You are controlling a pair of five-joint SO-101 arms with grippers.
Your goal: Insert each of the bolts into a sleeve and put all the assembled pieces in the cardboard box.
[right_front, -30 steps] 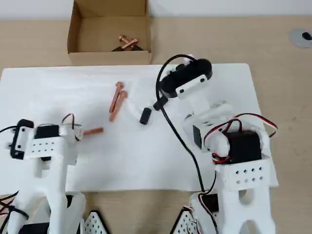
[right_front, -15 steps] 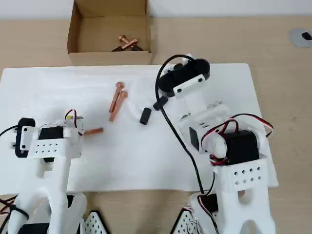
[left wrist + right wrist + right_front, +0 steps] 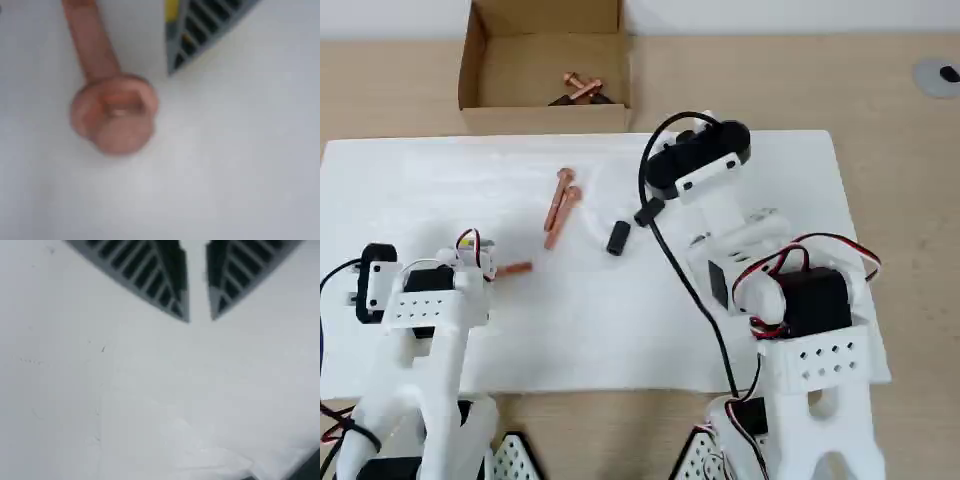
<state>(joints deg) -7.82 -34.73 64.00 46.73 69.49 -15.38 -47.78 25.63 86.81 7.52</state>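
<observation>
A copper bolt lies on the white mat, right at the tip of my left gripper. Close up, its head faces the camera, and one finger stands beside the shaft with a gap; the gripper is open. Two more bolts lie side by side farther back. A black sleeve rests near the mat's middle. My right gripper hovers over bare mat, slightly open and empty, with its arm behind and to the right of the sleeve. The cardboard box holds assembled pieces.
The box stands on the wooden table beyond the mat's far edge. A black cable from the right arm crosses the mat just right of the sleeve. Open mat lies between the two arms toward the front.
My left arm's body has slid a little to the right while the bolt at its tip stayed put. The right arm shifted only slightly.
</observation>
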